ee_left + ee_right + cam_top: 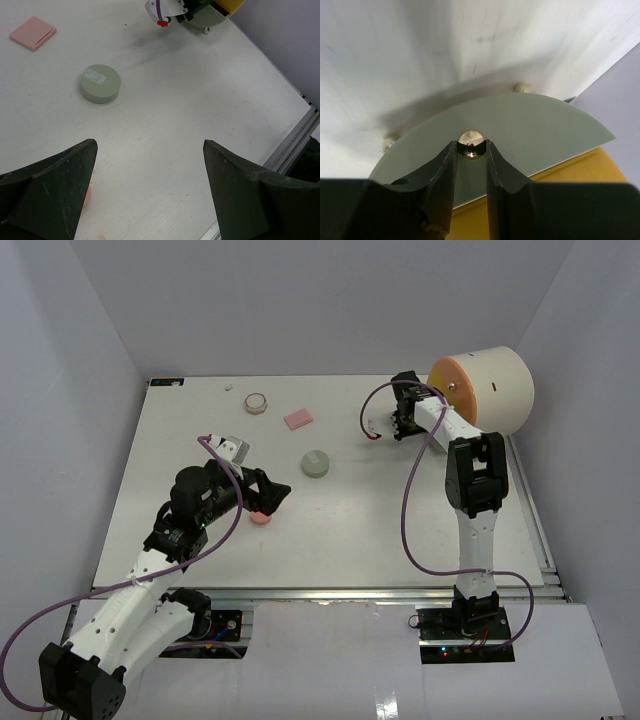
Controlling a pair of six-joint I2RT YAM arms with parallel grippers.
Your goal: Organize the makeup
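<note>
My left gripper is open and empty, high over the table. A pink disc lies just beside its left finger; only a sliver of it shows in the left wrist view. A grey-green round compact lies ahead of it, and a pink rectangular pad lies farther back. A small round jar sits at the back. My right gripper is shut on the shiny metal knob of the case's grey-green panel.
The large cream drum-shaped case with an orange front stands at the back right on small round feet. A tiny white item lies near the back edge. The table's metal rail runs along the right.
</note>
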